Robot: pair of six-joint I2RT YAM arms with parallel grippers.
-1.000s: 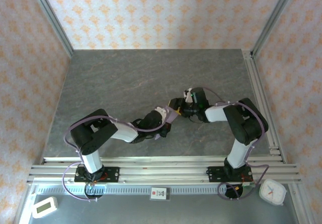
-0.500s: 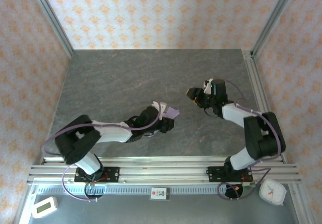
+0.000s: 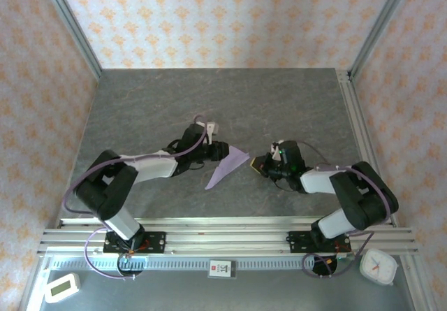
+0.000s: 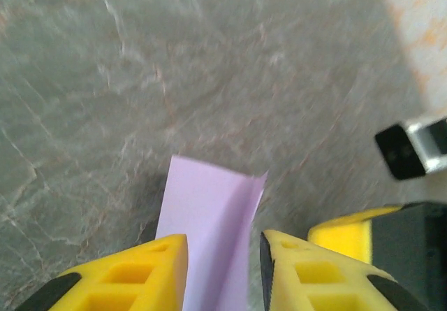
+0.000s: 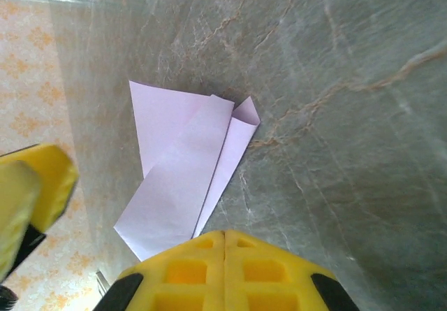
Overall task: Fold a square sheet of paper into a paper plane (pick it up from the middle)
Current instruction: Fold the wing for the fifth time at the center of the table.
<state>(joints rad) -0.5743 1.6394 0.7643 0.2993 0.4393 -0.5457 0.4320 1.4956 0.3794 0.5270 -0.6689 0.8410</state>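
Pale lilac folded paper plane (image 3: 227,166) lies on grey stone-look table (image 3: 174,108), left gripper (image 4: 222,247) part-open raised above it, right gripper (image 5: 223,235) fully closed, empty.

Paper plane (image 5: 178,178): matt, smooth paper, creased. Table (image 5: 349,115): veined stone-look surface, faint sheen.

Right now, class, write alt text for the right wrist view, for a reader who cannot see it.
A folded lilac paper lies on a grey marbled table, just ahead of the right gripper, whose yellow fingers are pressed shut at the bottom.
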